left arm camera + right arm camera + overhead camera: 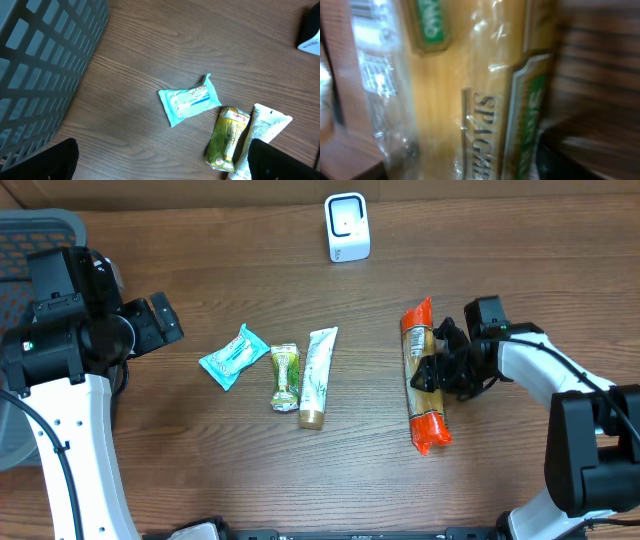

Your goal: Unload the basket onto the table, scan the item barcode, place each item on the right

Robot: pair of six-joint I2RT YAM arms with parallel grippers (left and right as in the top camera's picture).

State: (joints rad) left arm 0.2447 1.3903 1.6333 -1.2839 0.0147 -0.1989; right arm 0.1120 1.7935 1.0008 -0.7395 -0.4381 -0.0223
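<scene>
A long spaghetti packet [424, 375] with orange ends lies on the table at the right. My right gripper [436, 372] reaches it from the right, at its middle. In the right wrist view the packet [470, 75] fills the blurred frame between the fingers of my right gripper [460, 167], and a dark finger [565, 162] sits against its green edge. The white scanner [347, 227] stands at the back centre. My left gripper [165, 320] hovers at the left, open and empty [162, 170].
A teal packet [232, 356] [190, 99], a green packet [285, 377] [227, 137] and a white tube [317, 375] [265, 125] lie in the middle. A grey basket [30, 240] [45, 60] stands at the far left.
</scene>
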